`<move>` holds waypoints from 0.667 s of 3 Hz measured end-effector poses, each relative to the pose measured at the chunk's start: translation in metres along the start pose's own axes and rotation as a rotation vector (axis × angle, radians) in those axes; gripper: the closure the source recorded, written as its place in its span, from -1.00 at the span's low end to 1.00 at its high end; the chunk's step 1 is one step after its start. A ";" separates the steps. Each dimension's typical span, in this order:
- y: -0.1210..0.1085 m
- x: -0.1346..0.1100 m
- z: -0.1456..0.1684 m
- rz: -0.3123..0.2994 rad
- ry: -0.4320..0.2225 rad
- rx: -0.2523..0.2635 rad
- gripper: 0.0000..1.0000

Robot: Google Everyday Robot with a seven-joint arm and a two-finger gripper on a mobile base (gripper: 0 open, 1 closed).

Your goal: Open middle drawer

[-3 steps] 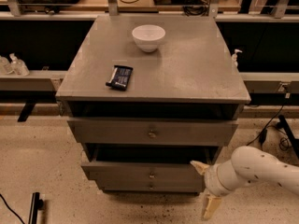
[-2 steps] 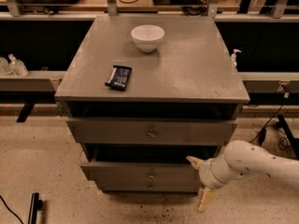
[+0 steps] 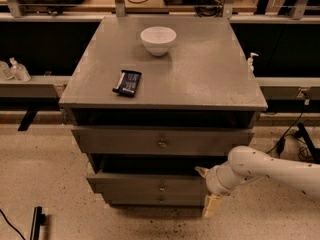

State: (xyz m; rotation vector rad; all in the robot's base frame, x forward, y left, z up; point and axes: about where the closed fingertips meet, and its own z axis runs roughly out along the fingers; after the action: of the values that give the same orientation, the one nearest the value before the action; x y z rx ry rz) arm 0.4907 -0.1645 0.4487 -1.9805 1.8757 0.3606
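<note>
The middle drawer (image 3: pixel 130 184), second of three in the grey cabinet (image 3: pixel 210 74), sits partly drawn out, a dark gap above its front, with the hand (image 3: pixel 207 189) at its right end, fingers spread wide and holding nothing, apparently placed to work the front edge rather than the knob (image 3: pixel 161 187).

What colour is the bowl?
The bowl is white, in the camera view; the gripper sits at the middle drawer's right end.

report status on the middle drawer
Gripper open, at right end of middle drawer front. Drawer partly out, dark gap above it. Nothing seen blocking its pull.
</note>
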 end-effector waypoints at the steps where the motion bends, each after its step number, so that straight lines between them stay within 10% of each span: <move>1: -0.007 0.006 0.012 0.023 0.003 -0.003 -0.61; 2: -0.012 0.011 0.017 0.040 0.007 0.003 -0.23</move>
State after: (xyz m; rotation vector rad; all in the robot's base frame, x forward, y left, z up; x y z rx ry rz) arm 0.5043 -0.1661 0.4302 -1.9469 1.9218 0.3623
